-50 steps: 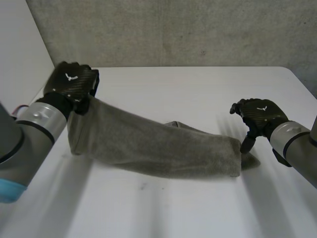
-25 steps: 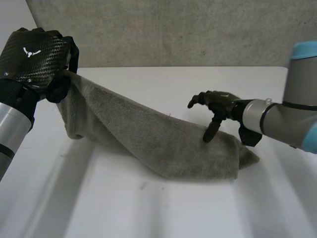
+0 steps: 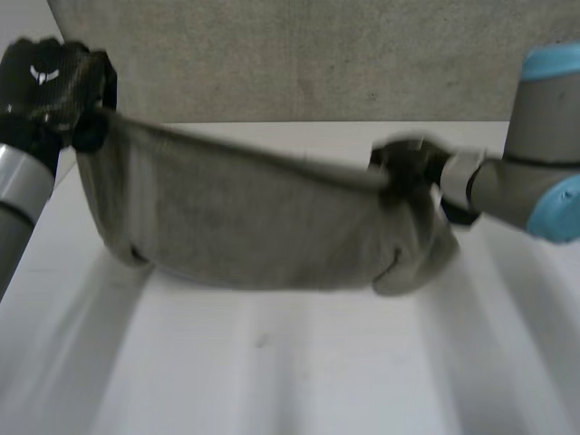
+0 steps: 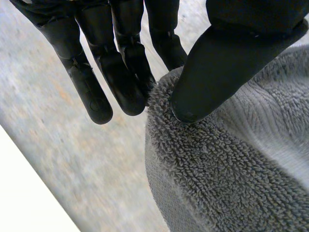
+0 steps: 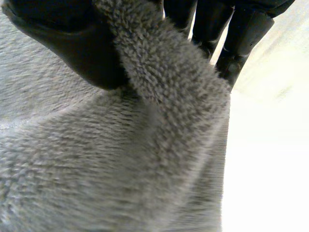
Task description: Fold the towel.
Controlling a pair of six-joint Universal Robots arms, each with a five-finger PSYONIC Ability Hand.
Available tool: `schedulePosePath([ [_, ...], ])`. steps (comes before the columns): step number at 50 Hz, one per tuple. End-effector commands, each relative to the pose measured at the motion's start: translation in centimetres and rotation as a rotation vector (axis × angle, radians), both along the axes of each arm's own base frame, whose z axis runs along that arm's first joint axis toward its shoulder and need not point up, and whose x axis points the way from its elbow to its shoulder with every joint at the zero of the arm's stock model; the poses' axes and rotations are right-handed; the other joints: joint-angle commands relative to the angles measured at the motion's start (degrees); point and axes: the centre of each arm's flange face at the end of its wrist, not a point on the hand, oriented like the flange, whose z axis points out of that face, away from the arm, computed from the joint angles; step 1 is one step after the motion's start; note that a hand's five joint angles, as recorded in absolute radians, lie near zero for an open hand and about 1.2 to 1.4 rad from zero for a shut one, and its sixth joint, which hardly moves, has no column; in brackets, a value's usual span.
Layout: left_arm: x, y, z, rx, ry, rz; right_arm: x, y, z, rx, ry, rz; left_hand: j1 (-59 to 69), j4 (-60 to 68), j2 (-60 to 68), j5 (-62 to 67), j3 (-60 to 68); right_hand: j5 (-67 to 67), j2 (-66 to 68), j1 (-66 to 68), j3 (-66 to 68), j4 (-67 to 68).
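Since half a second ago both arms have risen, and the right hand (image 3: pixel 410 170), then resting a fingertip on the cloth, now pinches the right end of the grey terry towel (image 3: pixel 245 227), while the left hand (image 3: pixel 54 86) is clamped on its left end, thumb (image 4: pixel 227 63) pressing the pile against the fingers (image 4: pixel 130 82). Stretched between them, the towel hangs over the white table (image 3: pixel 272 362), its right end bunched and its lower edge sagging close to the surface. Each hand seems to hold only a small bite of thick cloth, so a sharp pull apart could drag an end free, and the bunched end may fold crooked.
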Motion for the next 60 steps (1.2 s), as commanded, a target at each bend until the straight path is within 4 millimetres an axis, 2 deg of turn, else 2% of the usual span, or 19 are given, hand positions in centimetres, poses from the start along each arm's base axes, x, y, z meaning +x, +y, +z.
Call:
schedulePosePath([
  [1,-1.5,-5.5,4.6,-0.241,0.077,-0.016,0.5,-2.8,11.4,-0.579,-0.153,-0.145,11.5,10.2,10.3,11.1,10.3,3.1,3.6,3.3,3.5,3.2],
  [3,-1.6,-6.9,8.4,-0.362,0.181,-0.025,1.1,-1.5,15.7,-0.765,-0.229,-0.168,11.5,10.2,10.3,11.1,10.3,3.1,3.6,3.3,3.5,3.2],
  [6,-1.3,-7.3,10.3,-0.416,0.251,-0.023,1.3,-0.3,17.8,-0.860,-0.258,-0.184,11.5,10.2,10.3,11.1,10.3,3.1,3.6,3.3,3.5,3.2],
  [8,-0.5,-7.5,12.9,-0.465,0.409,-0.026,1.5,0.3,17.8,-0.876,-0.249,-0.183,11.5,10.2,10.3,11.1,10.3,3.1,3.6,3.3,3.5,3.2],
  [12,0.2,-7.8,13.0,-0.441,0.510,-0.030,2.4,1.8,17.2,-0.890,-0.215,-0.156,11.5,10.2,10.3,11.1,10.3,3.1,3.6,3.3,3.5,3.2],
  [14,0.2,-7.9,12.1,-0.406,0.524,-0.034,2.8,2.2,14.4,-0.837,-0.123,-0.140,11.5,10.2,10.3,11.1,10.3,3.1,3.6,3.3,3.5,3.2],
  [17,0.1,-8.0,8.6,-0.295,0.497,-0.022,2.9,2.4,12.4,-0.793,-0.061,-0.129,11.5,10.2,10.3,11.1,10.3,3.1,3.6,3.3,3.5,3.2],
  [19,-0.3,-7.6,4.0,-0.163,0.443,-0.030,2.6,2.8,8.3,-0.691,0.050,-0.107,11.5,10.2,10.3,11.1,10.3,3.1,3.6,3.3,3.5,3.2],
  [22,-0.5,-7.2,1.6,-0.091,0.409,-0.044,2.2,3.3,4.3,-0.578,0.126,-0.097,11.5,10.2,10.3,11.1,10.3,3.1,3.6,3.3,3.5,3.2],
  [23,-0.7,-6.7,-0.9,-0.016,0.382,-0.057,2.2,3.3,4.3,-0.577,0.126,-0.097,11.5,10.2,10.3,11.1,10.3,3.1,3.6,3.3,3.5,3.2],
  [25,-0.7,-5.2,-6.2,0.144,0.337,-0.074,1.8,4.0,-0.2,-0.458,0.186,-0.074,11.5,10.2,10.3,11.1,10.3,3.1,3.6,3.3,3.5,3.2],
  [26,-0.7,-5.2,-6.2,0.145,0.337,-0.074,1.8,4.0,-0.3,-0.457,0.186,-0.074,11.5,10.2,10.3,11.1,10.3,3.1,3.6,3.3,3.5,3.2],
  [28,-0.4,-3.7,-10.0,0.261,0.311,-0.067,1.4,5.0,-4.8,-0.338,0.248,-0.042,11.5,10.2,10.3,11.1,10.3,3.1,3.6,3.3,3.5,3.2],
  [35,0.6,-1.7,-14.2,0.401,0.259,-0.024,0.4,7.1,-10.1,-0.185,0.317,-0.010,11.5,10.2,10.3,11.1,10.3,-3.9,-3.4,-3.7,-3.5,-3.8],
  [40,1.4,-1.7,-13.5,0.369,0.222,0.004,-0.5,7.7,-10.3,-0.144,0.310,-0.032,11.5,10.2,10.3,11.1,10.3,-16.0,-15.5,-15.8,-15.6,-15.9],
  [42,1.7,-1.6,-13.1,0.357,0.223,0.011,-0.8,8.3,-9.5,-0.120,0.265,-0.053,11.5,10.2,10.3,11.1,10.3,-41.2,-40.6,-40.9,-40.7,-41.0],
  [44,1.8,-1.5,-12.7,0.346,0.225,0.012,-1.1,8.8,-9.1,-0.102,0.237,-0.067,11.5,10.2,10.3,11.1,10.3,-44.8,-44.2,-44.6,-44.3,-44.6],
  [53,1.8,-0.2,-8.5,0.221,0.261,-0.013,-3.4,9.0,-7.2,-0.050,0.077,-0.188,11.5,10.2,10.3,11.1,10.3,-48.2,-47.6,-47.9,-47.7,-48.0],
  [60,1.6,0.6,-5.9,0.154,0.272,-0.033,-4.6,8.5,-8.1,0.013,0.035,-0.218,11.5,10.2,10.3,11.1,10.3,-48.3,-47.8,-48.1,-47.9,-48.2],
])
